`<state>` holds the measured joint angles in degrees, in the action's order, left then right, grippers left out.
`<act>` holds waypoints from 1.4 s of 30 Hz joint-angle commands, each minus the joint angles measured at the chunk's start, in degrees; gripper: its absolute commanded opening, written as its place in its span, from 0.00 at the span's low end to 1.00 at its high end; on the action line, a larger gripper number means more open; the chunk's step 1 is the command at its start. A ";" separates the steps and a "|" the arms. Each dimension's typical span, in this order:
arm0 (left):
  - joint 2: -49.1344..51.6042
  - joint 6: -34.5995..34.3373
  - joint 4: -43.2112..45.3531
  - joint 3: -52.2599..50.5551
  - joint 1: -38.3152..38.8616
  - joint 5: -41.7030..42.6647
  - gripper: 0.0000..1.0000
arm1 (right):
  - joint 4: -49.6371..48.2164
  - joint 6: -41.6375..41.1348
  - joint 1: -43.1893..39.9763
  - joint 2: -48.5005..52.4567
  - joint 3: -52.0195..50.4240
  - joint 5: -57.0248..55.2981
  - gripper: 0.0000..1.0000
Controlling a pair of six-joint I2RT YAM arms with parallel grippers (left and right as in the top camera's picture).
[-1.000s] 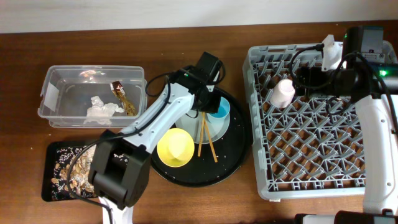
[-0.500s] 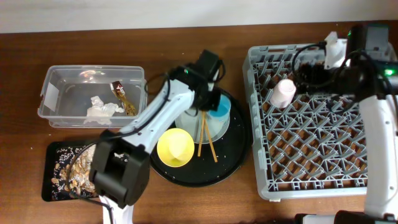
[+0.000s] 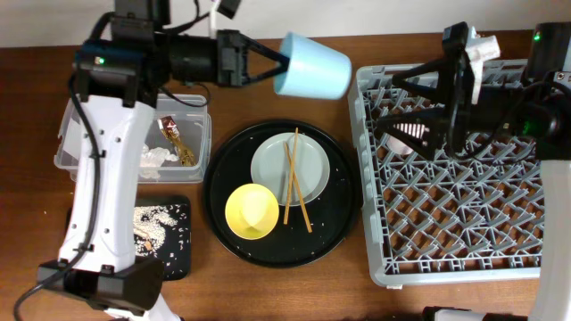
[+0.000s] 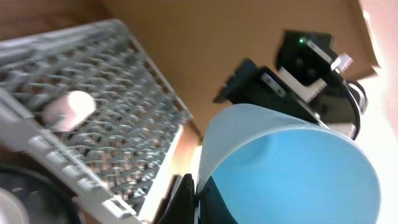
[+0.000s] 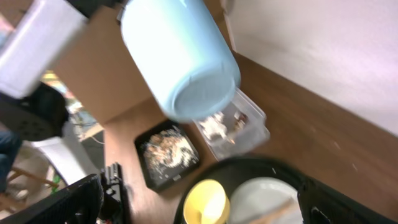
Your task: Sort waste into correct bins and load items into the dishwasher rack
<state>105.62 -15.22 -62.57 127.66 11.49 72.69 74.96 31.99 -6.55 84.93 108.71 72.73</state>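
- Two arms of ours are hanging raised above the brown wooden desk (image 3: 27,223), one on each side.
- Our dishwasher rack (image 3: 446,232) is sitting on the right of the desk and is the biggest thing on it.
- We are seeing the large round black tray (image 3: 330,232) in the middle, just left of the rack.
- The clear container (image 3: 80,125) is lying at the far left, holding the crumpled white tissue (image 3: 150,159) and the brown-and-gold wrapper (image 3: 178,141).
- Nearer us, the flat black tray (image 3: 174,263) is carrying the crumbly food scraps (image 3: 159,221), with our left arm partly covering it.
- Our right pincer (image 3: 393,109) is hovering over the rack's far-left corner, fingers spread wide apart and gripping nothing.
- Our left pincer (image 3: 278,69) is clamping the rim of the small blue cup (image 3: 314,67).
- We are holding that cup on its side in the air, beyond the round tray and left of the rack, base pointing at the right pincer.
- The pale plate (image 3: 312,174) is resting on the round tray's far half.
- The yellow bowl (image 3: 252,211) is sitting on the round tray at the plate's near-left edge.
- The small pink cup (image 3: 409,135) is lying in the rack's far-left part, partly hidden by the right pincer.
- The wooden chopsticks (image 3: 293,178) are lying crossed over the plate, their ends reaching onto the tray.
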 commanded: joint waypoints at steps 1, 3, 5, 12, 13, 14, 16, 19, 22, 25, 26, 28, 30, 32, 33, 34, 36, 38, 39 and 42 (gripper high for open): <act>0.17 1.62 1.03 -0.11 3.98 4.50 0.00 | -0.39 2.58 0.15 -0.24 0.98 6.82 0.98; 0.17 1.60 1.51 -0.11 5.44 4.50 0.00 | -0.39 2.58 0.17 -0.24 0.98 6.84 0.98; 0.17 1.60 1.68 -0.11 6.71 4.48 0.00 | -0.39 2.60 0.17 -0.22 0.98 7.72 0.99; 0.17 1.55 2.54 -0.11 8.79 4.55 0.00 | -1.86 3.80 5.22 0.26 0.98 8.94 0.98; 0.17 1.55 2.51 -0.11 8.76 4.55 0.00 | -2.14 3.80 5.86 0.44 0.98 8.96 0.99; 0.15 1.55 2.51 -0.11 8.76 4.63 0.00 | -2.14 3.78 5.88 0.55 0.98 9.01 1.00; 0.15 1.55 2.54 -0.11 8.76 5.20 0.00 | -2.10 3.78 5.86 0.74 0.98 8.98 0.96; 0.15 1.57 2.54 -0.11 8.76 5.62 0.00 | -2.10 3.78 5.90 0.74 0.96 8.98 0.95; 0.15 1.57 2.49 -0.11 8.79 5.99 0.00 | -2.14 3.80 5.90 0.74 0.96 8.98 0.84; 0.15 1.57 2.49 -0.11 9.55 5.97 0.00 | -2.19 3.80 5.90 0.74 0.96 9.01 0.79; 0.15 1.57 2.51 -0.11 10.01 5.95 0.00 | -2.32 3.80 5.90 0.74 0.96 9.01 0.73; 0.15 1.60 2.51 -0.11 10.21 5.68 0.00 | -2.32 3.78 5.90 0.74 0.96 8.98 0.62; 0.15 1.60 2.49 -0.11 10.21 4.63 0.05 | -2.32 3.80 5.90 0.74 0.96 8.90 0.51; 0.15 1.60 2.51 -0.11 10.03 2.43 0.13 | -2.29 3.45 5.88 0.74 0.96 5.77 0.50; 0.15 1.60 2.49 -0.11 9.51 0.33 0.18 | -2.29 2.19 5.79 0.74 0.96 3.87 0.50; 0.15 1.60 2.47 -0.11 8.44 -3.91 0.26 | -2.27 0.66 5.79 0.74 0.96 1.07 0.49; 0.15 1.60 2.19 -0.11 5.73 -12.35 0.31 | -2.27 -3.34 5.79 0.72 0.98 -5.62 0.48; 0.15 1.60 -0.13 -0.11 3.30 -21.07 0.32 | -2.27 -10.08 5.79 0.72 0.98 -16.35 0.46; 0.15 1.60 -1.95 -0.11 2.38 -25.22 0.32 | -2.10 -14.01 5.79 0.72 0.98 -23.19 0.45; 0.15 1.60 -7.91 -0.11 1.42 -38.29 0.32 | 3.32 -23.85 5.79 0.72 0.96 -47.36 0.44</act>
<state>105.65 -14.17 -66.94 127.61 13.17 49.30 74.85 18.79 -1.02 85.56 108.77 49.01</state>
